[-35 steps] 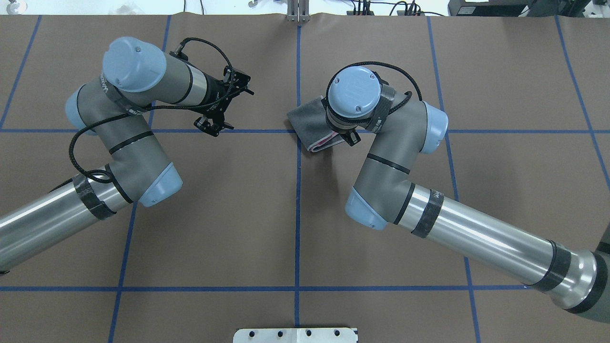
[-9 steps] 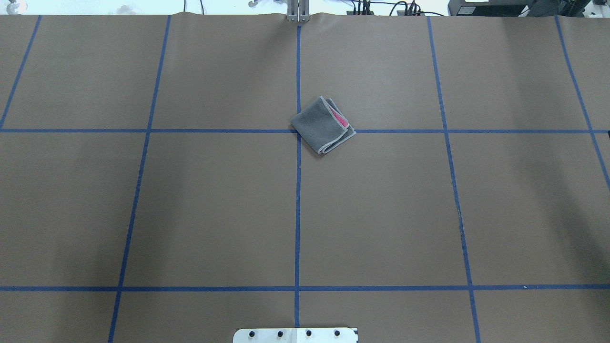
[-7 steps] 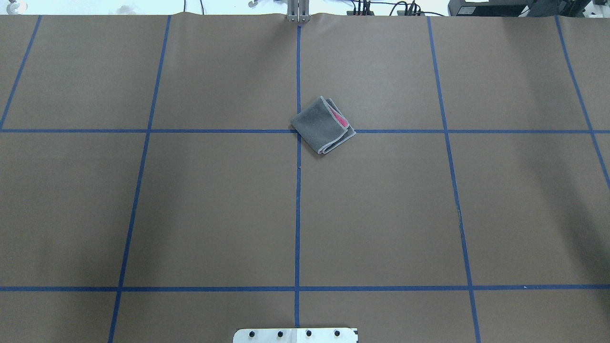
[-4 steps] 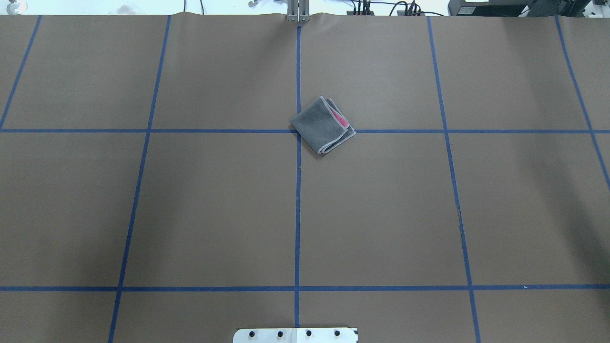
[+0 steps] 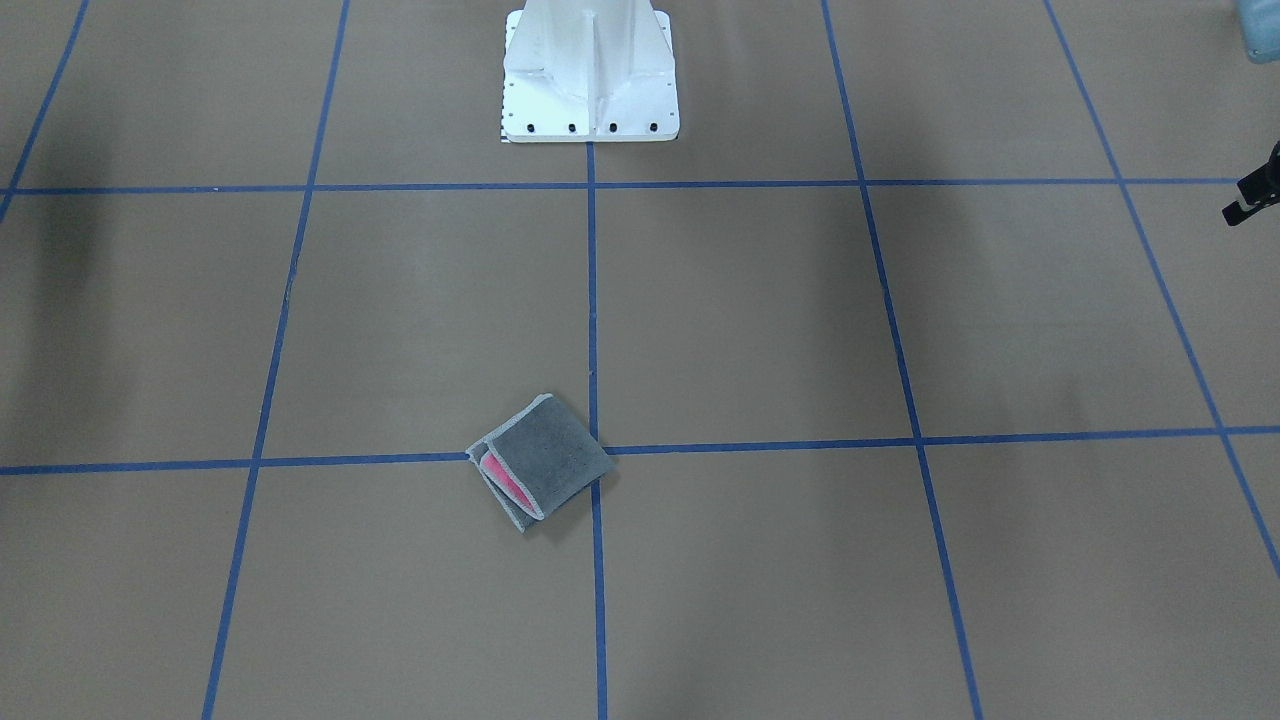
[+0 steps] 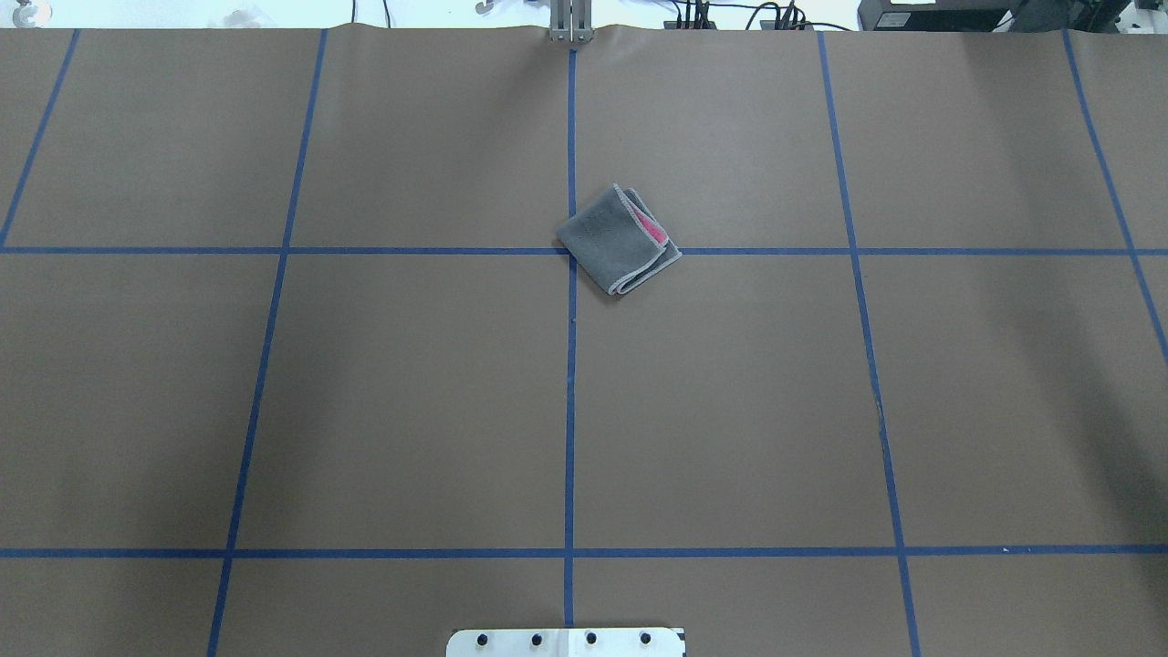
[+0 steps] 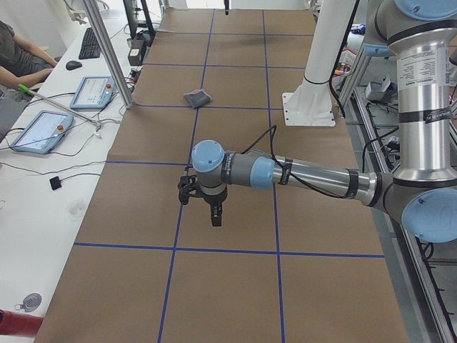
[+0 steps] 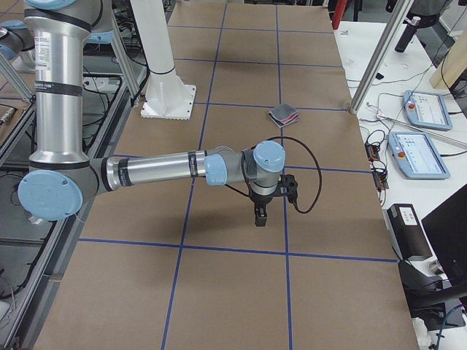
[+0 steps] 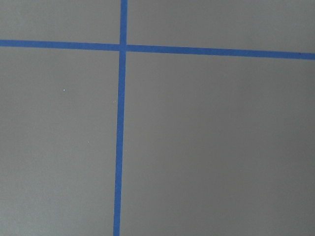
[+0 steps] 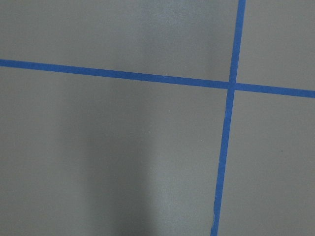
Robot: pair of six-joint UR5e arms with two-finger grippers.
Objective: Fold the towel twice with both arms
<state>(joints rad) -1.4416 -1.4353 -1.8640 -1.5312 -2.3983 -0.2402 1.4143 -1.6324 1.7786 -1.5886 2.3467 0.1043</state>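
The towel point(image 6: 619, 240) lies folded into a small square near the table's centre, dark grey face up, with a pink sliver at its open edge point(image 5: 540, 462). Neither arm touches it. In the exterior left view my left gripper point(image 7: 216, 218) hangs over the brown paper well short of the towel point(image 7: 197, 97); whether it is open or shut I cannot tell. In the exterior right view my right gripper point(image 8: 259, 217) points down, apart from the towel point(image 8: 284, 114), and its state cannot be told either. Both wrist views hold only paper and blue tape.
Blue tape lines point(image 6: 570, 401) grid the brown paper. The white pedestal base point(image 5: 590, 80) stands at the robot's side. Beyond the table's far edge sit control tablets point(image 7: 36, 131) point(image 8: 419, 153), metal posts point(image 7: 107, 53) and a seated person point(image 7: 18, 53).
Since 4.8 s ago both arms have pulled back out of the overhead view, the right one off the towel. The towel lies still over the last second.
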